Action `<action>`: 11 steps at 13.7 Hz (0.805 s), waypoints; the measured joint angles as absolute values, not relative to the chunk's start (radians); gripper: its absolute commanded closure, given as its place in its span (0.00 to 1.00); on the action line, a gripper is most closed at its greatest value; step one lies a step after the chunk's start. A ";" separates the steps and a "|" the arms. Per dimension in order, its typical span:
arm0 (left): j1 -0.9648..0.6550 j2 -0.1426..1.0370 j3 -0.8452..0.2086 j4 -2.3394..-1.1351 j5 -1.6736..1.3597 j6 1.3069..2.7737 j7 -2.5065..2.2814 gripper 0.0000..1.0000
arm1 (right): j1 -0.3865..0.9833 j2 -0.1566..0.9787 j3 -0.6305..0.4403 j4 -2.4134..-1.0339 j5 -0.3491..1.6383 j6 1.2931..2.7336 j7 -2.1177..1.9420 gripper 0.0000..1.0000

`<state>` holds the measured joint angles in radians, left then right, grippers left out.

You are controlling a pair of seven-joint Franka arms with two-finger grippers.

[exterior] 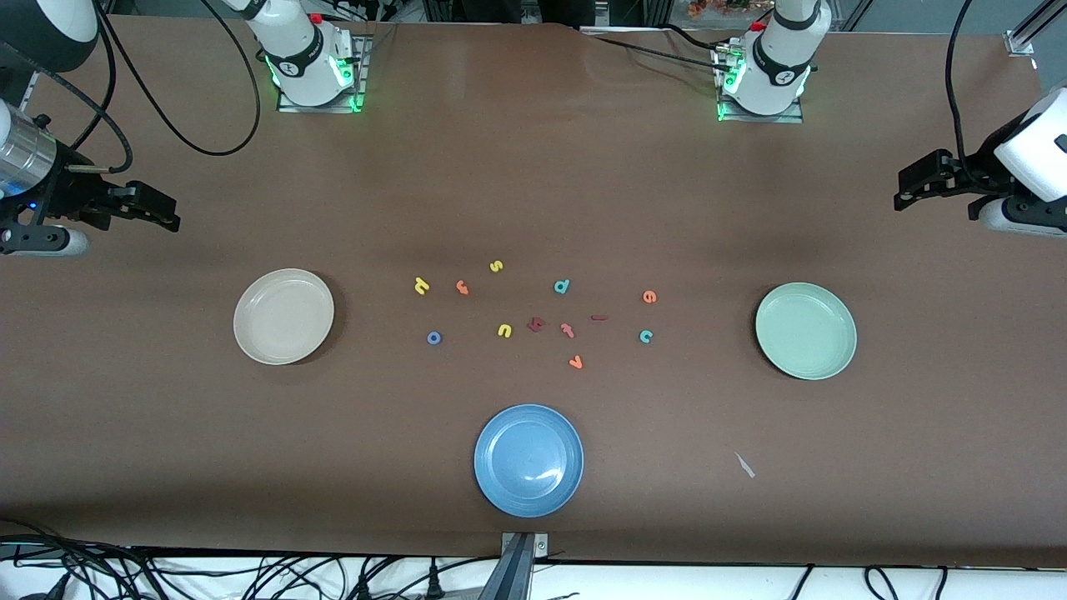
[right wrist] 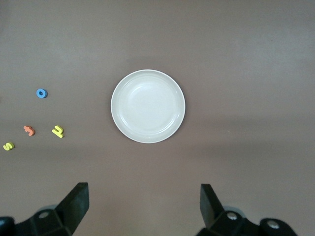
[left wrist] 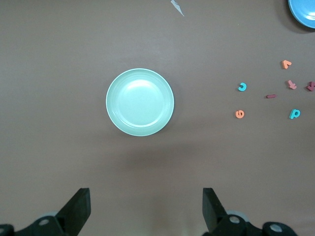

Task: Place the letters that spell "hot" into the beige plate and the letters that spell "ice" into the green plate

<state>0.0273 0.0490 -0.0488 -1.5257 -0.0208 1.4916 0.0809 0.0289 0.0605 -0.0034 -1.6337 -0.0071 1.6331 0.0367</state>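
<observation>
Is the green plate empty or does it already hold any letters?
Empty: the green plate shows only bare surface; the teal c and orange e lie on the table.

No printed text, label or brand can be read. The only readable signs are foam letters lying on the tabletop (exterior: 167, 433): a yellow "h" (exterior: 422, 286), yellow "s" (exterior: 496, 267), yellow "u" (exterior: 504, 331), blue "o" (exterior: 433, 337), teal "d" (exterior: 562, 287), teal "c" (exterior: 646, 336), orange "e" (exterior: 649, 296) and a dark red bar "i" (exterior: 598, 317).

A blue plate (exterior: 528, 460) sits nearest the front camera, with a teal "d" (exterior: 562, 287) among scattered letters.
</observation>
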 measured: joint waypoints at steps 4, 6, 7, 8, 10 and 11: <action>0.028 0.049 -0.048 -1.526 -0.021 1.492 0.081 0.00 | 0.029 0.061 -0.003 -1.634 -0.007 1.633 0.037 0.00; 0.028 0.049 -0.046 -1.525 -0.021 1.492 0.081 0.00 | 0.029 0.061 -0.003 -1.634 -0.007 1.633 0.037 0.00; 0.029 0.049 -0.045 -1.522 -0.021 1.492 0.081 0.00 | 0.029 0.061 -0.003 -1.634 -0.007 1.633 0.037 0.00; 0.029 0.049 -0.044 -1.513 -0.021 1.493 0.081 0.00 | 0.029 0.061 -0.003 -1.634 -0.007 1.633 0.037 0.00; 0.029 0.049 -0.043 -1.495 -0.021 1.493 0.081 0.00 | 0.029 0.061 -0.003 -1.634 -0.007 1.633 0.037 0.00; 0.029 0.049 -0.043 -1.490 -0.021 1.492 0.081 0.00 | 0.029 0.061 -0.003 -1.634 -0.007 1.633 0.037 0.00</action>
